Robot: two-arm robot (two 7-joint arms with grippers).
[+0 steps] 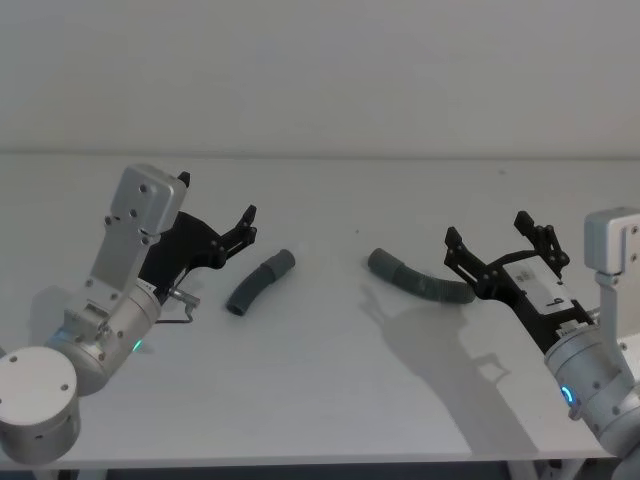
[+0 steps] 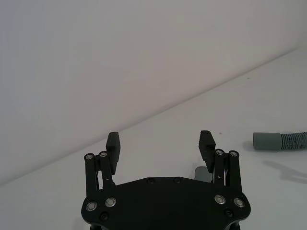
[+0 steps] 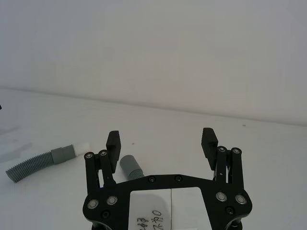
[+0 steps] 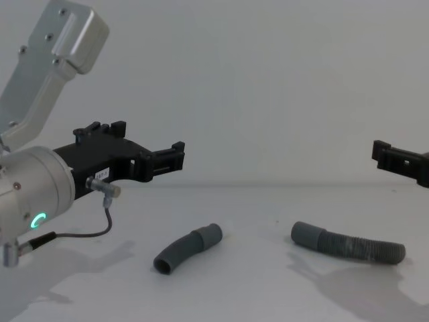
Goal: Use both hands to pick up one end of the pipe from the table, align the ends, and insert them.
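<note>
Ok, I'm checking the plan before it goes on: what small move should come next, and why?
Probably lower the left pincer onto the short curved hose, near its cuff. It hovers open beside that piece; the right pincer hangs open by the longer hose; both pieces lie apart on the table, ungrasped.

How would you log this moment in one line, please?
left claw open, raised | right claw open, raised | short hose and long hose apart on table
</note>
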